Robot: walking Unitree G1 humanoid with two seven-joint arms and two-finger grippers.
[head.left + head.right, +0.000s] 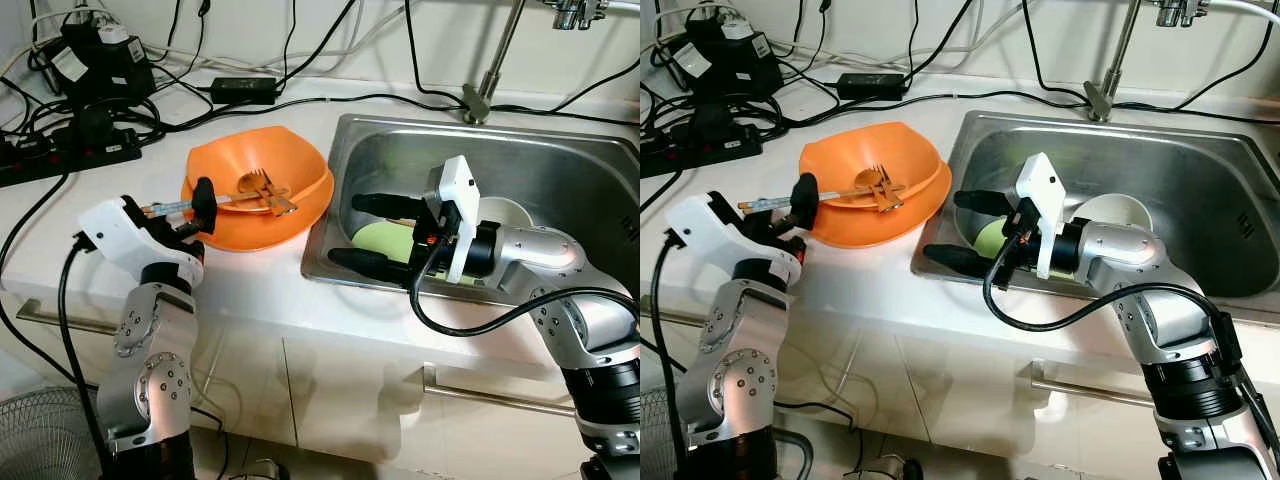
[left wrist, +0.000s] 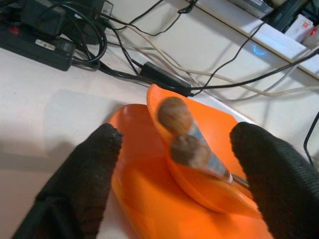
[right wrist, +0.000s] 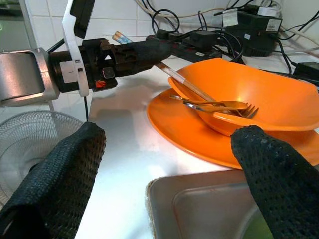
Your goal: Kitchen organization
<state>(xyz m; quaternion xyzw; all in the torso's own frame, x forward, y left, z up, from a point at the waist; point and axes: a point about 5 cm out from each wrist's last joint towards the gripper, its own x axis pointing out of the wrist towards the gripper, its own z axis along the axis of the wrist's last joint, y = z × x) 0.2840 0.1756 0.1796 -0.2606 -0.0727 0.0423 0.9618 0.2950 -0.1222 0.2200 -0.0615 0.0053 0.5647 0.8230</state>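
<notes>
Even, bright indoor light falls from above on the white desk point(image 1: 250, 290), and both head views are sharp, with soft shadows under the wide orange plastic bowl point(image 1: 262, 185). The brushed steel sink point(image 1: 560, 170) carries pale glare along its back wall. In the left wrist view the two brown rounded utensil ends point(image 2: 182, 132) and the black fingertips point(image 2: 84, 184) are blurred, too close for focus. The right wrist view is crisp, with a white hotspot on the desk beside the bowl.
</notes>
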